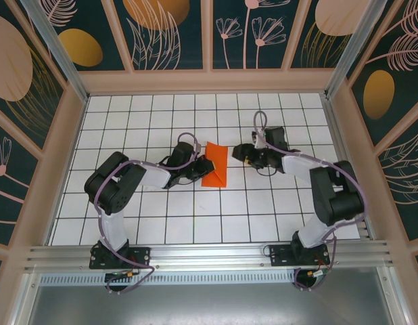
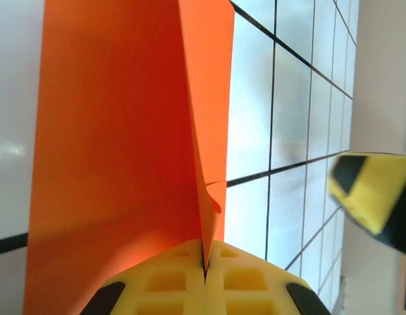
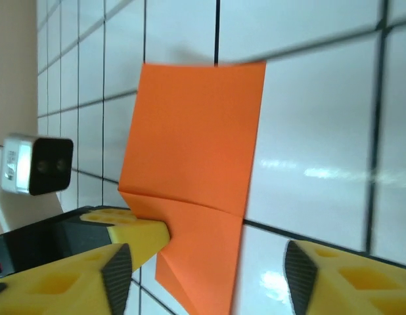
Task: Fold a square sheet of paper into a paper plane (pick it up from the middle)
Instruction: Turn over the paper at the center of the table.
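Left jaws: pressed together, pinching a raised fold of the square sheet of paper (image 2: 117, 131) at the bottom of the left wrist view.
Right jaws: spread apart with nothing between them, just right of the sheet in the top view.
Paper: centre of the top view, between the two arms.
Done: the sheet is folded narrower, with a slanted crease low in the right wrist view.
Left to do: no dart shape yet; by my judgement, most of the nose and wing folds.
Surface: glossy white tabletop (image 1: 128, 223) with black grid lines.
Room: dark teal walls (image 1: 161, 34) with leaf and flower motifs in pale frames; metal rail (image 1: 209, 254) along the bottom.
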